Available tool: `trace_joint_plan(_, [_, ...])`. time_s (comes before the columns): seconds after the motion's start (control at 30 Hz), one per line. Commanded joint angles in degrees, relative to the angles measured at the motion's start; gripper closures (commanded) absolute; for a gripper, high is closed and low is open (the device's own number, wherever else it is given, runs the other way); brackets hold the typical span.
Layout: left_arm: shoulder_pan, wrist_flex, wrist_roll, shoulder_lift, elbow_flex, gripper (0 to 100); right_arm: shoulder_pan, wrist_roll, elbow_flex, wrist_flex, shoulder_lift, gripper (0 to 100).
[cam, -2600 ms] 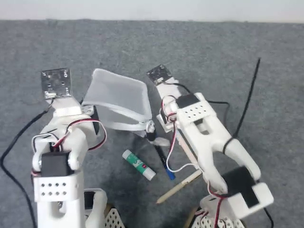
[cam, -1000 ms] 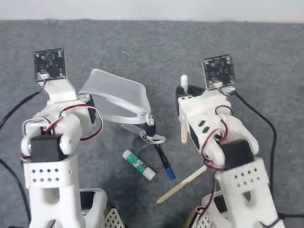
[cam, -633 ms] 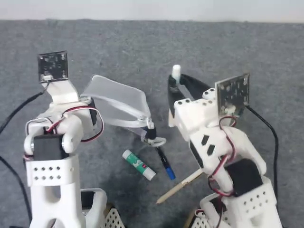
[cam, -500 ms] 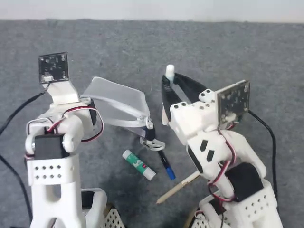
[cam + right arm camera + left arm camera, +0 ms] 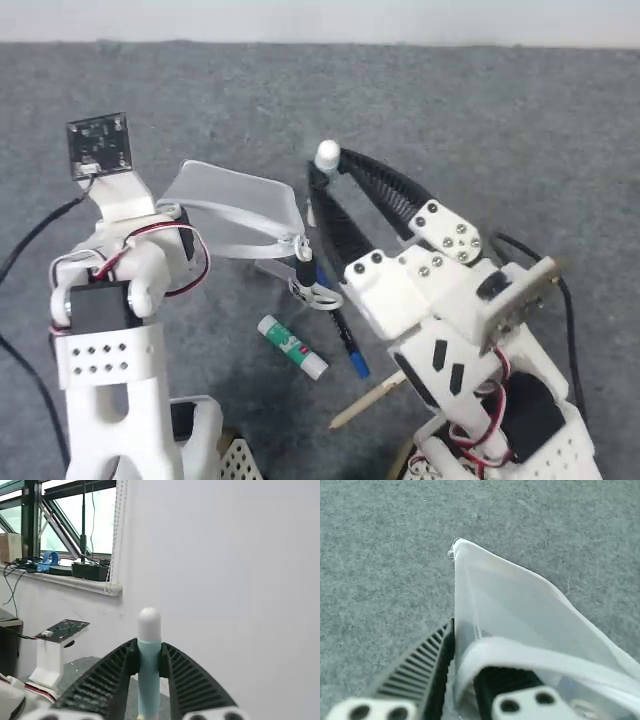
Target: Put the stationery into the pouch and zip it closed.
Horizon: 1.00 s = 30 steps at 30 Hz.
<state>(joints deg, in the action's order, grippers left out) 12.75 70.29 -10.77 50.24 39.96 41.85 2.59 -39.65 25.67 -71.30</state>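
Observation:
A translucent white pouch (image 5: 238, 213) hangs tilted above the table, and my left gripper (image 5: 463, 647) is shut on its rim (image 5: 520, 652). Its zip end with a ring pull (image 5: 318, 293) droops toward the table. My right gripper (image 5: 322, 178) is shut on a light-blue pen with a white cap (image 5: 326, 154), raised just beside the pouch's right edge. In the right wrist view the pen (image 5: 149, 645) stands upright between the jaws of my right gripper (image 5: 149, 657). On the table lie a glue stick (image 5: 292, 347), a dark pen with a blue tip (image 5: 345, 340) and a wooden stick (image 5: 378, 396).
Grey carpet-like table surface (image 5: 480, 130) stretches open to the far side and right. Both arm bases stand at the near edge, with a black cable (image 5: 25, 250) at the left and another (image 5: 565, 300) at the right.
My right arm has swung round and carried the capped pen left and up, from beside the loose items to the pouch's right edge. The left arm and pouch have hardly moved.

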Motion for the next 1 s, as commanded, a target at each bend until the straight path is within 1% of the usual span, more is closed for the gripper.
trace_joint_plan(0.0, [0.09, -1.93, -0.53, 0.0, -1.01, 99, 3.74, 0.88, 0.53, -3.91, -0.84, 99.2])
trace_joint_plan(0.2, [0.09, -2.02, -0.7, 0.0, -0.48, 99, 9.54, 0.79, 0.35, -7.43, -0.66, 99.2])
trace_joint_plan(0.3, [0.09, -2.02, -0.7, 0.0, -0.57, 99, 10.59, 0.79, -2.9, -11.47, -0.66, 99.2])
trace_joint_plan(0.47, [0.09, -2.02, -0.7, 0.0, -0.57, 99, 12.0, 1.05, -12.22, -22.46, -0.66, 99.2])
trace_joint_plan(0.63, [0.09, -2.02, -0.7, 0.0, -0.57, 99, 13.05, 0.97, -16.44, -24.48, -0.66, 99.2])
trace_joint_plan(0.7, [0.09, -2.02, -0.7, 0.0, -0.66, 99, 12.79, 0.88, -17.32, -24.92, -0.66, 99.2])
trace_joint_plan(0.87, [0.09, -2.02, -0.7, 0.0, -0.66, 99, 10.33, 1.05, -22.51, -32.57, -0.4, 99.2])
trace_joint_plan(0.97, [0.09, -2.02, -0.7, 0.0, -0.66, 99, 8.75, 1.05, -24.35, -34.86, 2.33, 99.2])
